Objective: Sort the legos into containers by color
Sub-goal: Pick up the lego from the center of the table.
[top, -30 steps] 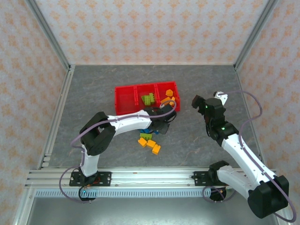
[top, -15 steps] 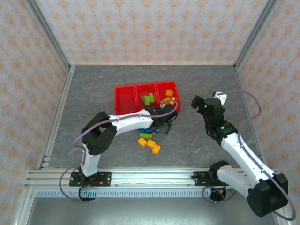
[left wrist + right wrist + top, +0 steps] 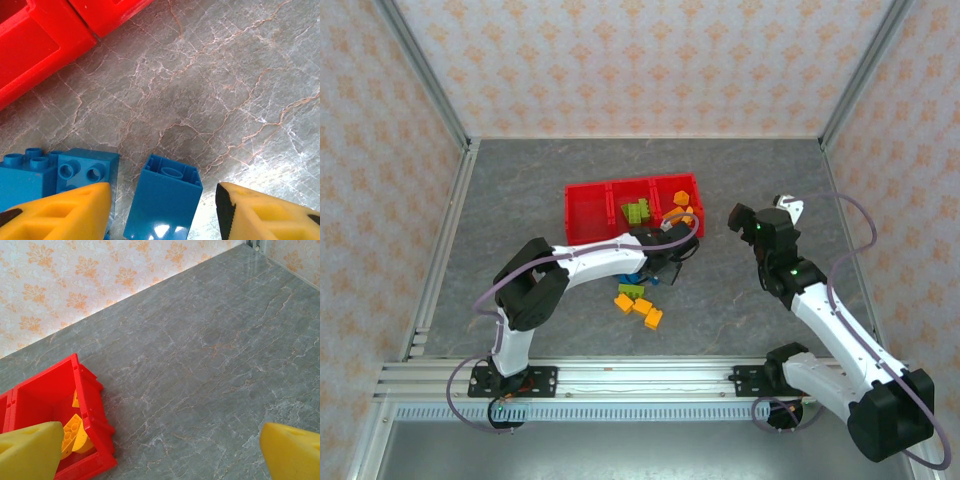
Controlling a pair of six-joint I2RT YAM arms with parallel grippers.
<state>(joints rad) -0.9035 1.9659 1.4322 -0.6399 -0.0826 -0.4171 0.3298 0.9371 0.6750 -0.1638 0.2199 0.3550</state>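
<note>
Left pincer [image 3: 163,197]: released. Its fingers stand apart on either side of a blue brick [image 3: 161,212], with a thin gap on each side and no contact seen. Two more blue bricks [image 3: 60,175] lie just outside one finger, partly beneath it. The red bin tray [image 3: 45,45] is ahead of this pincer on the grey surface [image 3: 225,100].

Right pincer [image 3: 161,450]: released, spread wide, nothing between the fingers. The tray's end bin [image 3: 45,390] is ahead of it and off to one side, with orange bricks [image 3: 75,435] inside.
</note>
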